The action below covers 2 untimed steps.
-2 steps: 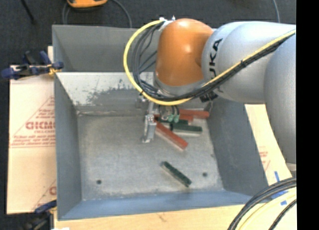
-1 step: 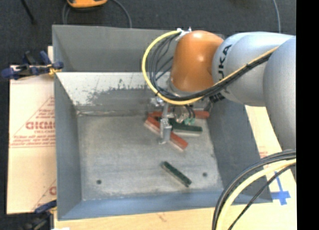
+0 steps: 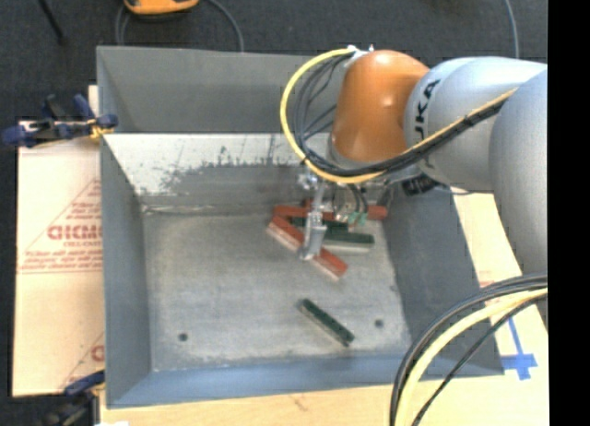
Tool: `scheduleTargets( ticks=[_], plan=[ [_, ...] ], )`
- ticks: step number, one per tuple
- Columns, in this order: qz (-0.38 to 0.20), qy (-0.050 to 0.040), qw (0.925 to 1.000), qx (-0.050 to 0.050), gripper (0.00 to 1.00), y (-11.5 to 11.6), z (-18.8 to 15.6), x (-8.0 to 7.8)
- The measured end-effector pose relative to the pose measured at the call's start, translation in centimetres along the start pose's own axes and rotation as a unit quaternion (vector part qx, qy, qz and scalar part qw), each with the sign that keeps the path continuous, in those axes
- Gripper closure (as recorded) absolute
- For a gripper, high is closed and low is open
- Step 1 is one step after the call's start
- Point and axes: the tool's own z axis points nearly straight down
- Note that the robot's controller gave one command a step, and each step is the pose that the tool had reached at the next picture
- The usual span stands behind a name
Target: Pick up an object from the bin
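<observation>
My gripper [image 3: 311, 247] hangs down from under the orange cover into the back right part of the bin. Its metal fingers [image 3: 314, 230] stand close together over a long red-brown flat bar [image 3: 288, 230] that runs diagonally beneath them. Around it lie a dark green bar [image 3: 355, 239] to the right and another red piece [image 3: 297, 213] behind. The fingertips reach down among these pieces; whether they grasp anything is hidden.
A single dark green bar [image 3: 326, 321] lies apart near the front of the bin, right of centre. The left half of the bin floor is bare grey metal. The arm and its cables cover the bin's back right corner.
</observation>
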Motion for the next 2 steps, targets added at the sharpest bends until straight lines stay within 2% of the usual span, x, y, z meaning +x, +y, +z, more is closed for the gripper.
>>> scheduleTargets(
  ticks=[1,2],
  plan=[
    [0.057,-0.0011,0.9984,0.0,0.0,-2.5,-0.9,0.6],
    [0.136,-0.005,0.9907,-0.001,0.0,-1.9,2.7,0.4]
  ],
)
